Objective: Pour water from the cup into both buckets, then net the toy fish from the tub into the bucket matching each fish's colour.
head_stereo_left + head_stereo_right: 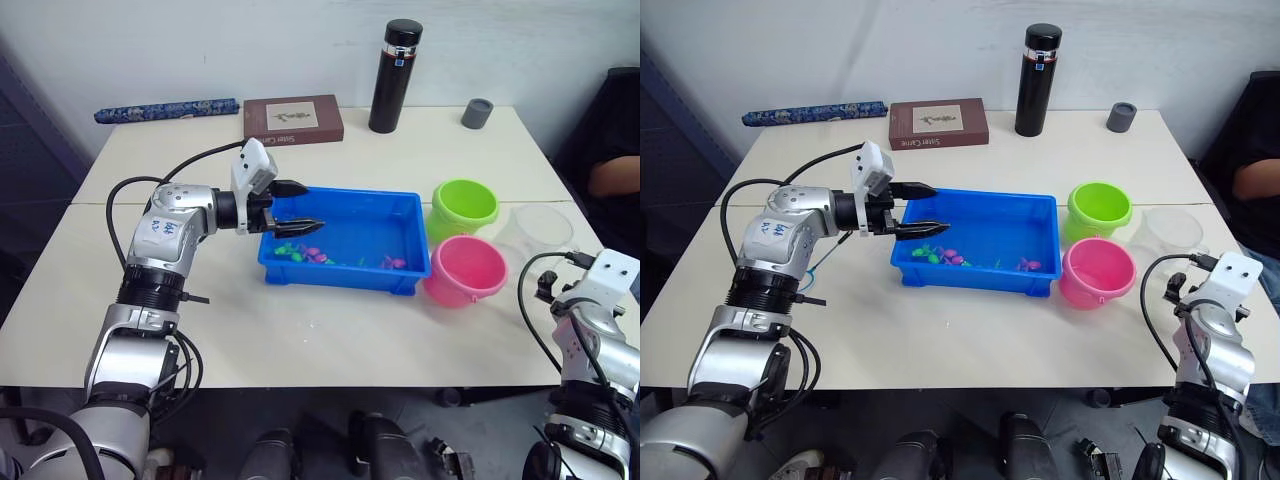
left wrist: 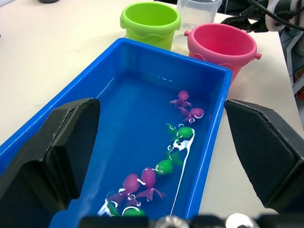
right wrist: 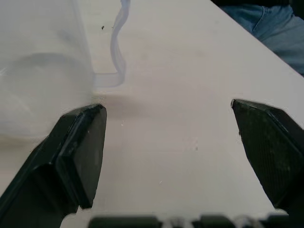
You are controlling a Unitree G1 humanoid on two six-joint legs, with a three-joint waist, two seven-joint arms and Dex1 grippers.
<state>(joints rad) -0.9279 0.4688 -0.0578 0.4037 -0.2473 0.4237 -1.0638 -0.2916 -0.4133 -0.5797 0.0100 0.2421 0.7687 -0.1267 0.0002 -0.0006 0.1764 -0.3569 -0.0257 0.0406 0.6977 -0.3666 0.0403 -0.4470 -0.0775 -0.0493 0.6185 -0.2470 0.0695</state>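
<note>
The tub (image 1: pixel 395 268) holds green and pink toy fish (image 2: pixel 164 166); the left gripper (image 1: pixel 305 207) is held over its end, its 2 fingers spread apart and empty.

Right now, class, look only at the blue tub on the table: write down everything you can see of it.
The tub is a shallow, rectangular tray of bright blue, glossy plastic with a raised rim. It sits flat on the pale table, near the middle. Inside lie small green and pink toy fish, strung along one long wall, with wet streaks glinting on the floor. The pink bucket and green bucket stand beside one short end. The left gripper, jaws open, hovers over the opposite end.
</note>
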